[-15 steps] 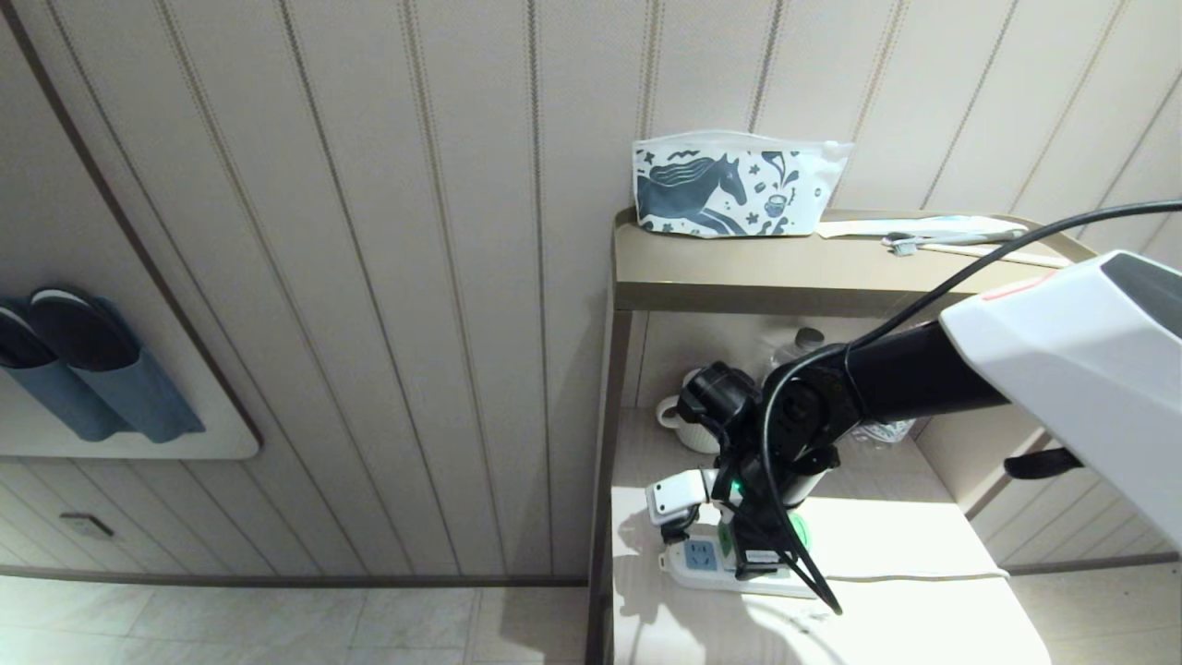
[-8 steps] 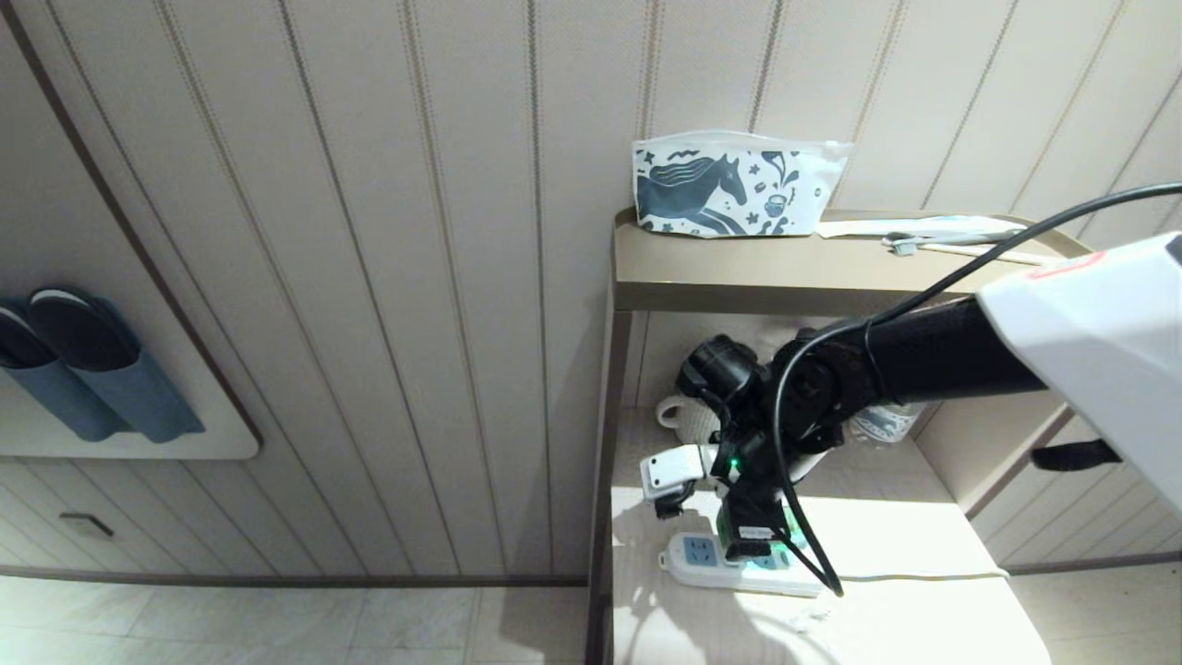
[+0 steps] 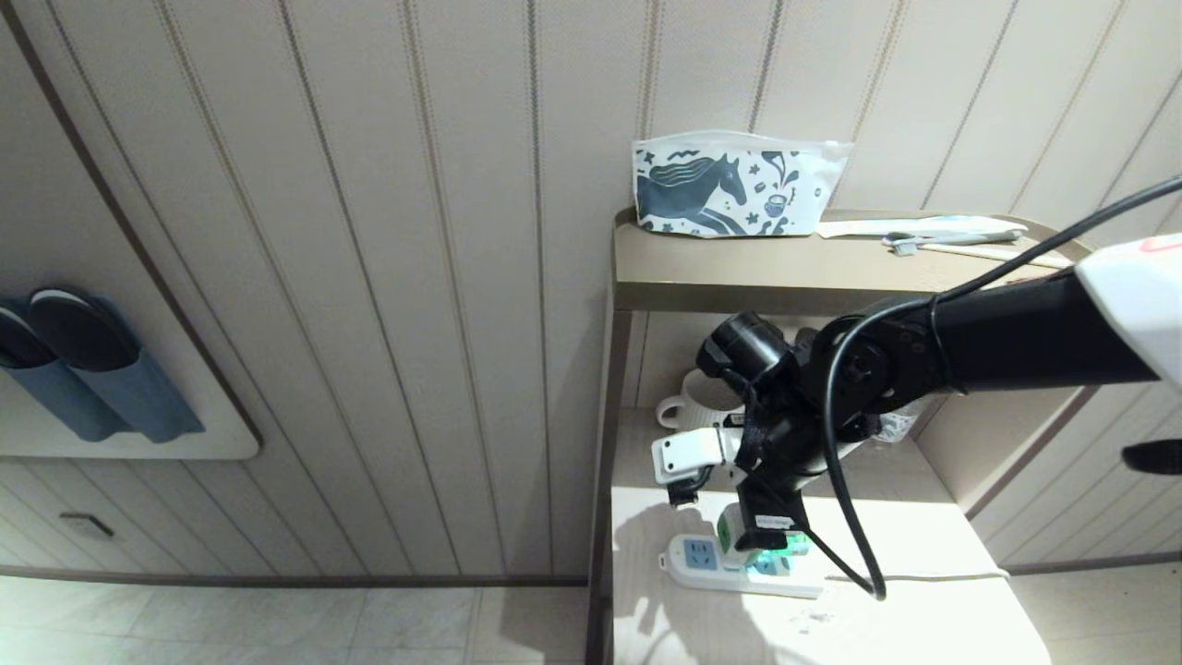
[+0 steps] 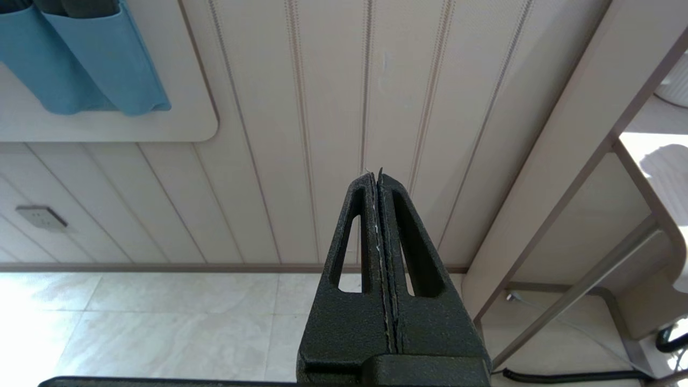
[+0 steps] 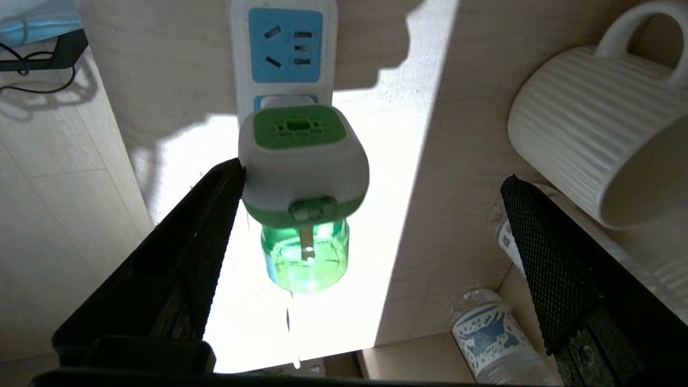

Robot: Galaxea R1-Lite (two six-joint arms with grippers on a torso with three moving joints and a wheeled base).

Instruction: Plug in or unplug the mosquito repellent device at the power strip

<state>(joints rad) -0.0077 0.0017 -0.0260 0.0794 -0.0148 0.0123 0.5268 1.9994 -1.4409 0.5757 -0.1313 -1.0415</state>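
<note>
Right claw: I see it spread wide, empty, above the mosquito repellent device; one finger just beside its head.
Device: plugged into the power strip on the counter.
Hidden: my arm covers part of the device in head view.
Left claw: pressed together, parked facing the wall.

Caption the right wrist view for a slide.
Repellent device seated in the power strip, right gripper open around it, jaws apart; mug nearby.
</note>
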